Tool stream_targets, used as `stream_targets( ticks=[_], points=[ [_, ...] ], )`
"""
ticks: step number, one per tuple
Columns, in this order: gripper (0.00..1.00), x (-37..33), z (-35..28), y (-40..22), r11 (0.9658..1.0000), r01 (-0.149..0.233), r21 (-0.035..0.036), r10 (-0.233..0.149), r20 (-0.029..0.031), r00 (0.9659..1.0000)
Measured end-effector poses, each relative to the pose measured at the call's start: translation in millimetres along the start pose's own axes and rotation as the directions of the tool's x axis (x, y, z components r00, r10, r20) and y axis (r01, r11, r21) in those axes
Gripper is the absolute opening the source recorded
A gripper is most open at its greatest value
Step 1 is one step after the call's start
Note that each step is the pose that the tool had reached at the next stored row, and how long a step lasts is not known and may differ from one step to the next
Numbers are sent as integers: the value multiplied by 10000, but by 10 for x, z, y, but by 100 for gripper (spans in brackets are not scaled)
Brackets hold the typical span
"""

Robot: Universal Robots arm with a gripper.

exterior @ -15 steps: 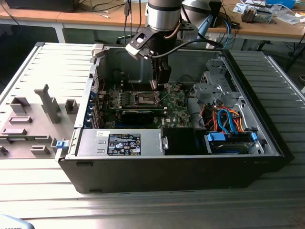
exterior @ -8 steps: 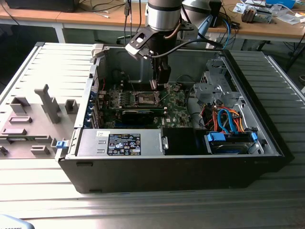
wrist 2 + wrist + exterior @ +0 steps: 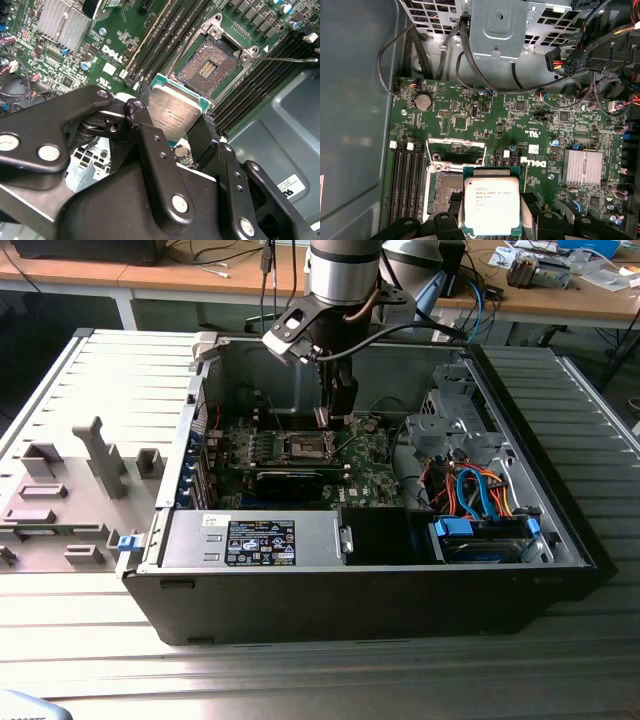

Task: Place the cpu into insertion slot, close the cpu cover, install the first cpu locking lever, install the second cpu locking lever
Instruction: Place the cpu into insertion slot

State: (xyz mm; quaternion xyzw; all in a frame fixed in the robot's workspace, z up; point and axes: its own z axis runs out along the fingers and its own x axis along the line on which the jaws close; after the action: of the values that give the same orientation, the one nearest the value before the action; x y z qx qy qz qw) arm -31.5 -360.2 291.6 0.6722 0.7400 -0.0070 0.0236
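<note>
My gripper (image 3: 324, 418) hangs inside the open computer case, shut on the cpu (image 3: 491, 205), a flat square chip with a silver-grey top and a green edge. In both wrist views the black fingers (image 3: 150, 150) clamp the cpu (image 3: 172, 115) by two opposite sides. The insertion slot (image 3: 207, 67) lies open on the green motherboard (image 3: 520, 125), just beside and below the chip, with its dark contact field bare. In the first wrist view the cpu partly overlaps the insertion slot (image 3: 445, 187). The cpu cover (image 3: 456, 145) stands raised at the slot's far edge. A thin metal locking lever (image 3: 285, 59) sticks out beside the slot.
Memory slots (image 3: 405, 175) run along both sides of the socket. A finned heatsink (image 3: 582, 167) sits on the board. Cables (image 3: 480, 490) and a drive cage (image 3: 450, 415) fill the case at the exterior view's right. A grey fixture plate (image 3: 80, 470) lies outside at the exterior view's left.
</note>
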Motion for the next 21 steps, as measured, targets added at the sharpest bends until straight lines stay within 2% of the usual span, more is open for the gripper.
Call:
stream_targets(
  ticks=[21],
  points=[
    [55,0,1,0,9994,-348,15,348,8,9994]
  ],
)
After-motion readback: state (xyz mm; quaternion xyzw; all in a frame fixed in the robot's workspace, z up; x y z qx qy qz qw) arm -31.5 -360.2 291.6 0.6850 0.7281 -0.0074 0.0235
